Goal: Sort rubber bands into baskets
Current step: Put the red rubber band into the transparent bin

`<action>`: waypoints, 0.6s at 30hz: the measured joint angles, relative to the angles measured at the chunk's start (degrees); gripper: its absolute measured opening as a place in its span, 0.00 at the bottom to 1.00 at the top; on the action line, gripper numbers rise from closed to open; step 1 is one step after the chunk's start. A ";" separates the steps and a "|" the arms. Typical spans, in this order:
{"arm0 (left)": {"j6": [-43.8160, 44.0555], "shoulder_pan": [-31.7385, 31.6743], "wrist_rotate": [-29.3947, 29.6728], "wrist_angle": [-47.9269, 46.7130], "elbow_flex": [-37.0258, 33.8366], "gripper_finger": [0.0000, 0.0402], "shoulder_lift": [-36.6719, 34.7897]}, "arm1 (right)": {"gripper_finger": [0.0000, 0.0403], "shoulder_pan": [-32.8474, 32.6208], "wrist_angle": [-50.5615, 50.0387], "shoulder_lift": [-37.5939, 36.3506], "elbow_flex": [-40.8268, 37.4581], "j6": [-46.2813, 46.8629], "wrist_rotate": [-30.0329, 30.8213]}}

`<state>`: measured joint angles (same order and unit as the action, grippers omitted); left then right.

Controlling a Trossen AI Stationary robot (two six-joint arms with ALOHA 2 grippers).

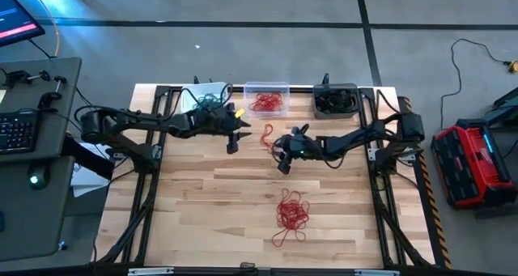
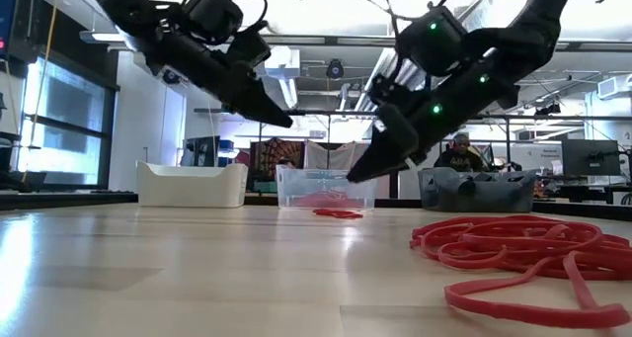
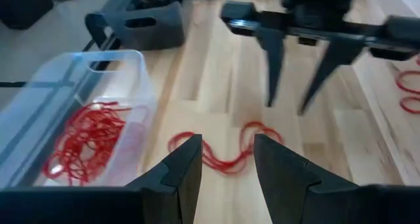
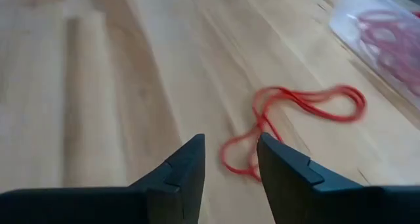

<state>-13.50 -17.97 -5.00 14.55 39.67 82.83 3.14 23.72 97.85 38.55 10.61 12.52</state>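
A loose red rubber band (image 1: pixel 267 135) lies flat on the table in front of the clear basket (image 1: pixel 266 98), which holds several red bands. The white basket (image 1: pixel 206 94) holds teal bands and the dark grey basket (image 1: pixel 336 99) holds dark ones. A pile of red bands (image 1: pixel 292 211) lies toward the near edge. My left gripper (image 1: pixel 237 134) is open above the table, just left of the loose band (image 3: pixel 223 155). My right gripper (image 1: pixel 283 159) is open and hangs just right of and nearer than the same band (image 4: pixel 289 119). Both are empty.
The three baskets stand in a row along the far edge. The two grippers point at each other with only the loose band's width between them. The red pile (image 2: pixel 523 243) lies near the front. Bare wood lies to the left and right of it.
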 joint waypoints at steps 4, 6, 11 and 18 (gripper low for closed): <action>1.04 1.90 0.04 -0.01 -1.79 0.33 0.24 | 0.29 0.15 -1.10 3.59 1.50 1.37 3.45; 1.26 2.77 0.02 0.42 -2.66 0.33 0.31 | 0.27 0.20 -0.80 5.17 2.34 1.39 3.53; 1.40 4.34 0.13 0.45 -3.94 0.33 0.31 | 0.20 0.28 -1.01 8.22 3.77 2.67 3.51; 2.06 5.04 0.46 1.18 -4.18 0.33 0.31 | 0.09 1.10 -2.21 9.09 4.28 6.05 4.34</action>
<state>-11.44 -12.93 -4.54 15.73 35.48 83.13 4.24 21.51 106.94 42.82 16.66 16.85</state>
